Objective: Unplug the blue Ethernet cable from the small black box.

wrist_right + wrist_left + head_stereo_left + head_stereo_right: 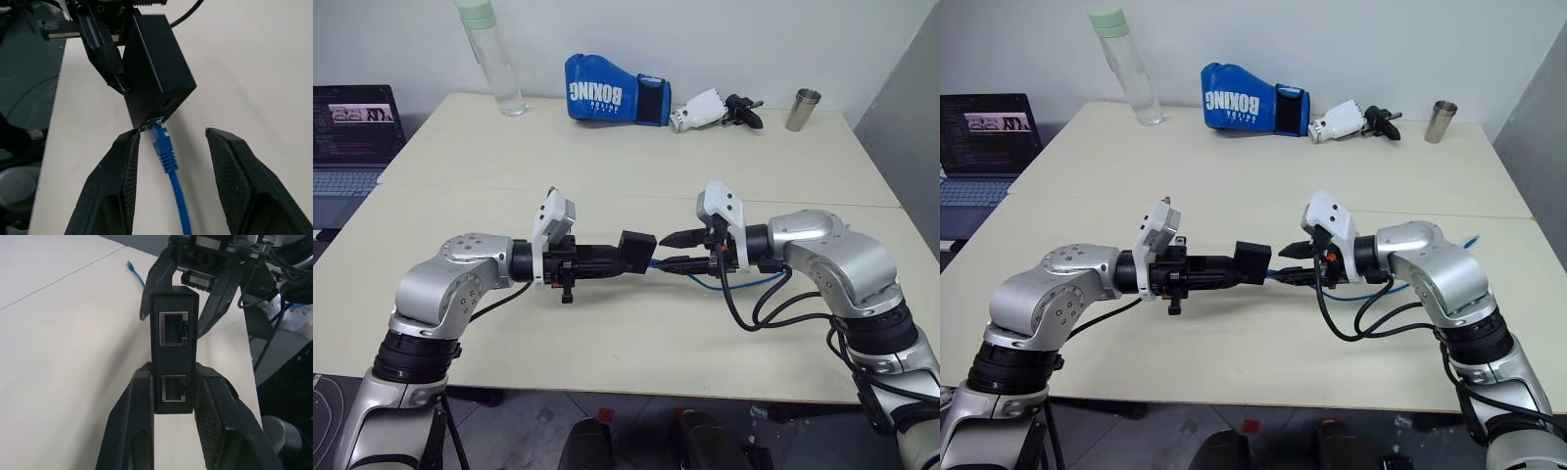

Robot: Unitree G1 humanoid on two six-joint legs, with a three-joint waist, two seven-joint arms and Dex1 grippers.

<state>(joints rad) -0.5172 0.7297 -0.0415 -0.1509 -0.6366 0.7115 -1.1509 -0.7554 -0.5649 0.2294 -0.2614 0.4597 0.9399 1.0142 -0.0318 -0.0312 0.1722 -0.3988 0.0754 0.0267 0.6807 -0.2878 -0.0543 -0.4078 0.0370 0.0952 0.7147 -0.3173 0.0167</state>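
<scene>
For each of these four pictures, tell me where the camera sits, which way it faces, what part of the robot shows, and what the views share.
Left eye: on the head, facing forward and down over the table; both arms show.
Right eye: beside it, same scene.
Left wrist: looks along the left gripper, shut on the small black box.
Right wrist: looks along the open right gripper at the blue Ethernet cable, plug at the box.
Shared: all four show the box; each wrist view shows the other gripper beyond it.

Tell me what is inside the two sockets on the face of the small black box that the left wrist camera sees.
Both sockets on the small black box look empty there. The blue Ethernet cable reaches the box's opposite end; whether its plug sits inside is hidden.
</scene>
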